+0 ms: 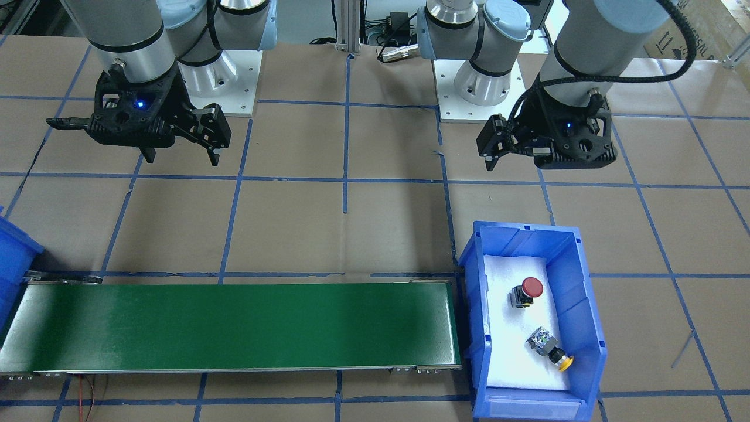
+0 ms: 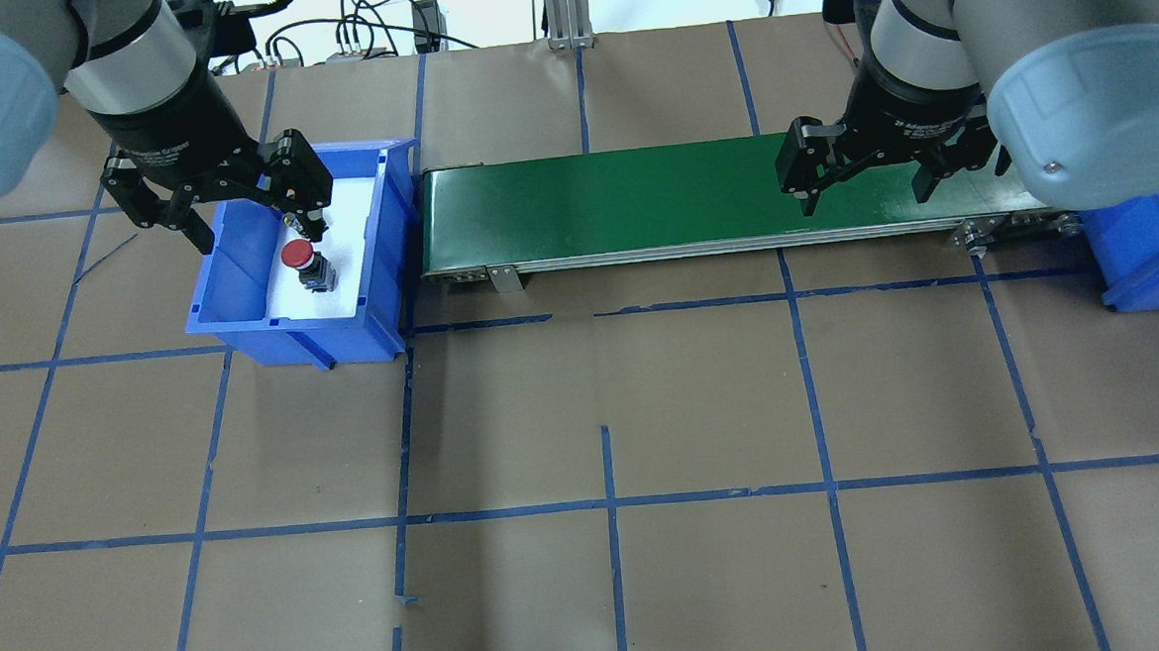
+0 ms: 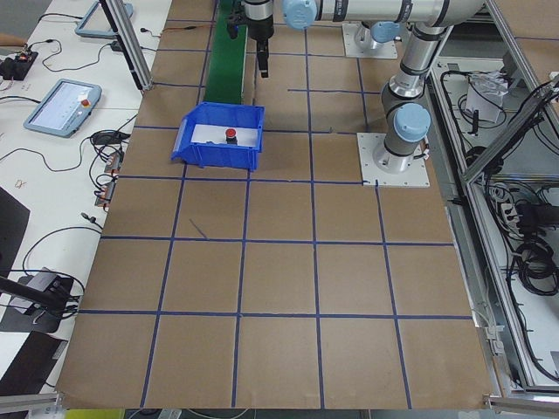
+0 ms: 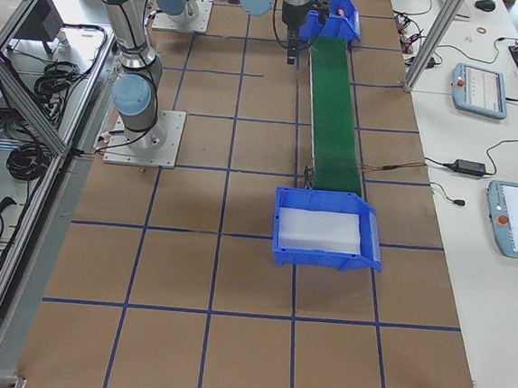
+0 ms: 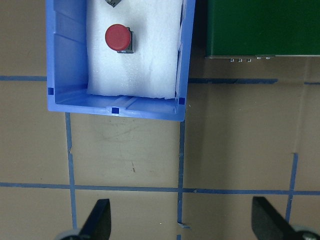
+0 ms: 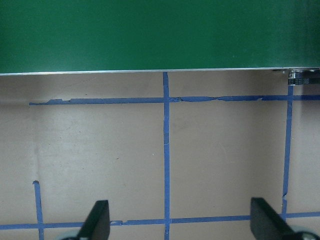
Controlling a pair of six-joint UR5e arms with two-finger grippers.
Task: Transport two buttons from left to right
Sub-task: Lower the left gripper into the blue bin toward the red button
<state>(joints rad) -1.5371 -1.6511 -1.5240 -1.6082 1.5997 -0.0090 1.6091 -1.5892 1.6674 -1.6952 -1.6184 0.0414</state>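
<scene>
The red-capped button (image 1: 530, 288) and the yellow-capped button (image 1: 554, 349) lie on white foam in the blue bin (image 1: 580, 293) at the left end of the belt. The red one also shows in the overhead view (image 2: 300, 256) and the left wrist view (image 5: 118, 38). My left gripper (image 2: 257, 223) is open and empty, raised above the table on the robot's side of this bin (image 5: 120, 107). My right gripper (image 2: 865, 191) is open and empty, raised near the right half of the green conveyor belt (image 2: 632, 199), over the table on its near side.
A second blue bin (image 4: 326, 254) with bare white foam stands at the belt's right end (image 2: 1146, 256). The table is brown paper with a blue tape grid. The arm bases (image 1: 486, 88) stand at the back of the table.
</scene>
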